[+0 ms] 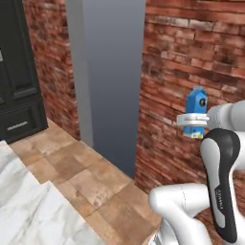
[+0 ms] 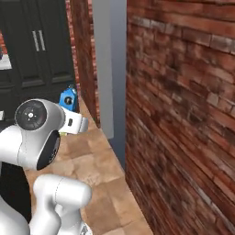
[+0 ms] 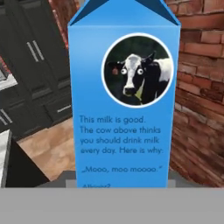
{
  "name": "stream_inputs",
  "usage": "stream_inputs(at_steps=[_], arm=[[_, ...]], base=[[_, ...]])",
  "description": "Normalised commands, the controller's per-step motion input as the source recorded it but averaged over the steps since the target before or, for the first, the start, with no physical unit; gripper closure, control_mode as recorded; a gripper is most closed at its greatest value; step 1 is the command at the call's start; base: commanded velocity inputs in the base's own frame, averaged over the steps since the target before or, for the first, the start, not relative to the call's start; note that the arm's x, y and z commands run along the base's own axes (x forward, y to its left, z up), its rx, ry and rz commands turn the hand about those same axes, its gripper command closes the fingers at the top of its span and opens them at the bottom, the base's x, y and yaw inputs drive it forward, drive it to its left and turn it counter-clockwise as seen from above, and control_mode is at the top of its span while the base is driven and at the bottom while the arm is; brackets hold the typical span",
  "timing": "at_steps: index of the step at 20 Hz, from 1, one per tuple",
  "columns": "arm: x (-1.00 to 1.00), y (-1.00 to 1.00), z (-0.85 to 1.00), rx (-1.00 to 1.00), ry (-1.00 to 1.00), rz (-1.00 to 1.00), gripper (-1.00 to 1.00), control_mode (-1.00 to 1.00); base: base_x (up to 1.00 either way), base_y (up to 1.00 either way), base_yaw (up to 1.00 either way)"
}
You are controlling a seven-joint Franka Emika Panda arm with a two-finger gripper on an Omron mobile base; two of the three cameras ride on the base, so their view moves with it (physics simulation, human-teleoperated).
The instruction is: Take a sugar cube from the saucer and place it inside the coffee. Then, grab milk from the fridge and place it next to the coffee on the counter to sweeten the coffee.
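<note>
The milk (image 1: pixel 196 106) is a blue gable-top carton, held upright in the air in front of the brick wall. My gripper (image 1: pixel 192 119) is shut on its lower part, with white fingers clasping both sides. From the right base view, the milk (image 2: pixel 69 98) peeks out behind my wrist. Close up in the hand view, the milk (image 3: pixel 124 96) shows a round cow picture and dark text. A tall grey opening in the wall stands to the carton's left. A corner of the white marble counter (image 1: pixel 28 210) lies at lower left.
A red brick wall (image 1: pixel 191 52) runs close along the right. Dark cabinets (image 2: pixel 39 46) with silver handles stand at the far left. Brown floor tiles (image 1: pixel 81 172) lie between the counter and the wall.
</note>
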Motion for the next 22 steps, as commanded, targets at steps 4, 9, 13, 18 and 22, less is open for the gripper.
stream_inputs(at_steps=[4, 9, 13, 18, 22], arm=[[0.0, 0.0, 0.0, 0.0, 0.0, 0.0, 1.0, 1.0], [0.0, 0.0, 0.0, 0.0, 0.0, 0.0, 1.0, 1.0], [0.0, 0.0, 0.0, 0.0, 0.0, 0.0, 1.0, 1.0], [0.0, 0.0, 0.0, 0.0, 0.0, 0.0, 1.0, 1.0], [0.0, 0.0, 0.0, 0.0, 0.0, 0.0, 1.0, 1.0]], base=[[1.0, 0.0, 0.59], [1.0, 0.0, 0.6], [1.0, -0.01, 0.6], [1.0, -0.36, 0.5], [1.0, -0.82, 0.34]])
